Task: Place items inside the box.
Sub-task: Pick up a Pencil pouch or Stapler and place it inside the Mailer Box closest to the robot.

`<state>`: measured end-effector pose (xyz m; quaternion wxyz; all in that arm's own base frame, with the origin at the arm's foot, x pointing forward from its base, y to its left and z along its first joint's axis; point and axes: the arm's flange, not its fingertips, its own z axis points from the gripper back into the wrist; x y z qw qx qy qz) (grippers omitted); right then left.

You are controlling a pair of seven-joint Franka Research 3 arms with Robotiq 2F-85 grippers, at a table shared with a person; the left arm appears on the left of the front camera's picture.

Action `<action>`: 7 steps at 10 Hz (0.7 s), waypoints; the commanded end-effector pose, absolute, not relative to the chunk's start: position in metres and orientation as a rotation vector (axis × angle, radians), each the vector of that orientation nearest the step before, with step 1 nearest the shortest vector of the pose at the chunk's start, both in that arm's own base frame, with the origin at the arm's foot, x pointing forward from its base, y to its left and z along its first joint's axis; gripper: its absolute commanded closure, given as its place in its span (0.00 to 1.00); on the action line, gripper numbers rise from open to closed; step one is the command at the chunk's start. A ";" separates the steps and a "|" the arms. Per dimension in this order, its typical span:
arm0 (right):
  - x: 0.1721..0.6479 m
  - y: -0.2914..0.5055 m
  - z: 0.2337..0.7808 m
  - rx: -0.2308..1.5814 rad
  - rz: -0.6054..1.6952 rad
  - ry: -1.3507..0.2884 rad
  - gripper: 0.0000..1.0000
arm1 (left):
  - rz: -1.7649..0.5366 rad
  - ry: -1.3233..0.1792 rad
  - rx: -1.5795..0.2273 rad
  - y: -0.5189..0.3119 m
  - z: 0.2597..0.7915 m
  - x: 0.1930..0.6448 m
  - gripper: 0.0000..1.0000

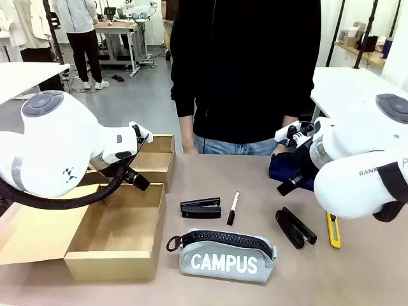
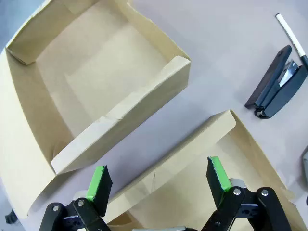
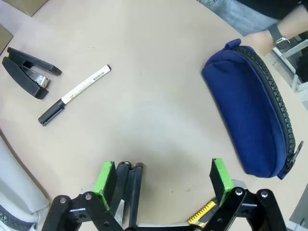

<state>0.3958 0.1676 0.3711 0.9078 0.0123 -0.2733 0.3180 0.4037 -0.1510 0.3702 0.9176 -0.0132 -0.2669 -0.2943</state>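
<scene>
Cardboard box (image 2: 120,113) is noted beneath the wide-spread, empty left pincer (image 2: 159,180). The right pincer (image 3: 163,180), likewise spread and empty, is noted near the navy zip pouch (image 3: 245,106).

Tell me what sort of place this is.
Probably a robotics lab: a white left arm and right arm share a table with a person, a workbench stands behind on a grey floor, and a box and CAMPUS pouch are laid out for trials.

Right gripper (image 3: 163,179), jaws wide apart, above a tan table (image 3: 159,72). Navy zip pouch (image 3: 250,106) on the right, a person's hand (image 3: 267,39) at its far end. Marker (image 3: 74,95) and black stapler (image 3: 28,72) on the left. Second stapler (image 3: 131,192) and yellow knife (image 3: 202,212) nearest.
</scene>
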 end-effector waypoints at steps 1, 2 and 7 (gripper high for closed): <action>0.396 0.168 0.371 0.025 0.656 -0.564 0.00 | -0.605 -0.549 -0.027 -0.151 0.370 0.404 0.00; 0.396 0.168 0.371 0.025 0.656 -0.564 0.00 | -0.605 -0.549 -0.027 -0.151 0.370 0.404 0.00; 0.396 0.168 0.371 0.025 0.656 -0.564 0.00 | -0.605 -0.549 -0.027 -0.151 0.370 0.404 0.00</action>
